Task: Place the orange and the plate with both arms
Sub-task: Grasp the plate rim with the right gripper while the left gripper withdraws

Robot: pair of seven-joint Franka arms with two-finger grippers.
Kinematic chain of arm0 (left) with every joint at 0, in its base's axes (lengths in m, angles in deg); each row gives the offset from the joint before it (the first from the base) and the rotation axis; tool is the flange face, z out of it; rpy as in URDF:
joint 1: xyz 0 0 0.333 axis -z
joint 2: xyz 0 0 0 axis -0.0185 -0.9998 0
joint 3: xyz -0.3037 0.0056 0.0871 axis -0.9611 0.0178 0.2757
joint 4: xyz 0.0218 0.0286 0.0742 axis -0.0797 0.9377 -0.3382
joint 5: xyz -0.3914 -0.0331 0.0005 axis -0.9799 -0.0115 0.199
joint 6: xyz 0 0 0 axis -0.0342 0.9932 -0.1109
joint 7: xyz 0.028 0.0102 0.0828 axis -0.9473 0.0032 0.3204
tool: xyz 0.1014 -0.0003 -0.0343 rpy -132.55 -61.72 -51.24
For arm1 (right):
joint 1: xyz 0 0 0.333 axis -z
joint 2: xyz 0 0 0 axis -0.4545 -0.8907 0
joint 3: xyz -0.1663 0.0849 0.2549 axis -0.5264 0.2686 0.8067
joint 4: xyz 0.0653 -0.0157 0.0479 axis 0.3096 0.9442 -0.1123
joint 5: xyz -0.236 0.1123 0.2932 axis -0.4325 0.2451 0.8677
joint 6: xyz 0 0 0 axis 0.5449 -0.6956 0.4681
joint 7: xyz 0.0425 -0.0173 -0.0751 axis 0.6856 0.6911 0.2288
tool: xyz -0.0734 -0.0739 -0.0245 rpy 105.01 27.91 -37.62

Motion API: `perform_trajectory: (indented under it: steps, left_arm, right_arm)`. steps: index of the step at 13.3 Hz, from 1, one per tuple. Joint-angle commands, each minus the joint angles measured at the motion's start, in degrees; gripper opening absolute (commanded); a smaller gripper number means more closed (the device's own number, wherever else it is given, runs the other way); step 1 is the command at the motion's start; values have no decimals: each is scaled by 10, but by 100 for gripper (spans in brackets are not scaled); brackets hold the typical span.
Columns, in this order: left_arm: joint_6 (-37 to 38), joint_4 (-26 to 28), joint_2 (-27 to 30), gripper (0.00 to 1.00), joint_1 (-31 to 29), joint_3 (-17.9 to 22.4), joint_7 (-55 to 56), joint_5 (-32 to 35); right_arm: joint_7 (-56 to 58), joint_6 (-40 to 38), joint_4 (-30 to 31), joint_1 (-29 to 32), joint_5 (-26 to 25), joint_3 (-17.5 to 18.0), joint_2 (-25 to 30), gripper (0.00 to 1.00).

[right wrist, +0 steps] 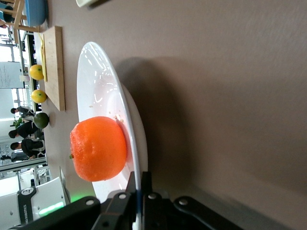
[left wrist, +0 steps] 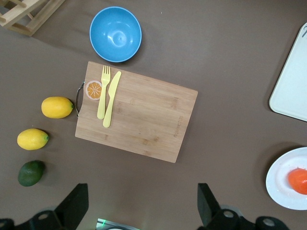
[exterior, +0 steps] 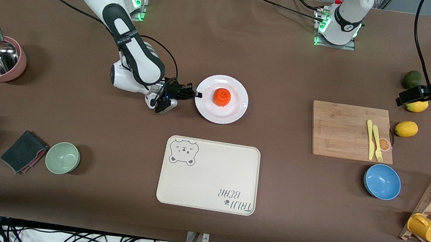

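— So, count them for me?

— One small round reddish-orange fruit [exterior: 222, 96] sits on one round glossy white ceramic plate [exterior: 237, 109] at table centre. Two yellow lemons [exterior: 406, 129], one dark green avocado [exterior: 411, 79].

— The grippers?

— The right gripper [exterior: 197, 94] is clamped on the plate's rim at nine o'clock. The left gripper [left wrist: 139, 201] hangs, fingers [left wrist: 74, 203] apart, over the lemons.

— Anything nearby?

— A cream rectangular bear tray [exterior: 208, 175] lies at the plate's six o'clock, a bamboo cutting board [exterior: 340, 129] at three.
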State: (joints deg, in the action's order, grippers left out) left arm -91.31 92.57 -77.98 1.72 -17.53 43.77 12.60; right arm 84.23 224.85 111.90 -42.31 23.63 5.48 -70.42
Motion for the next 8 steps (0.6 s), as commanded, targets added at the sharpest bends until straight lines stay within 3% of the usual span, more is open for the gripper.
perform_trajectory:
  steps: [1,5,8]
  left_arm:
    - [11,1,5,100,-1,1,-10,-14]
    - [12,1,4,100,-1,1,-10,-14]
    - [10,1,2,100,-1,0,-9,-14]
  right_arm:
    - [15,-9,-37,20,7,4,-13,0]
    - [-87,-36,-122,46,5,3,-31,0]
    - [-142,-27,-239,45,5,-7,-104,0]
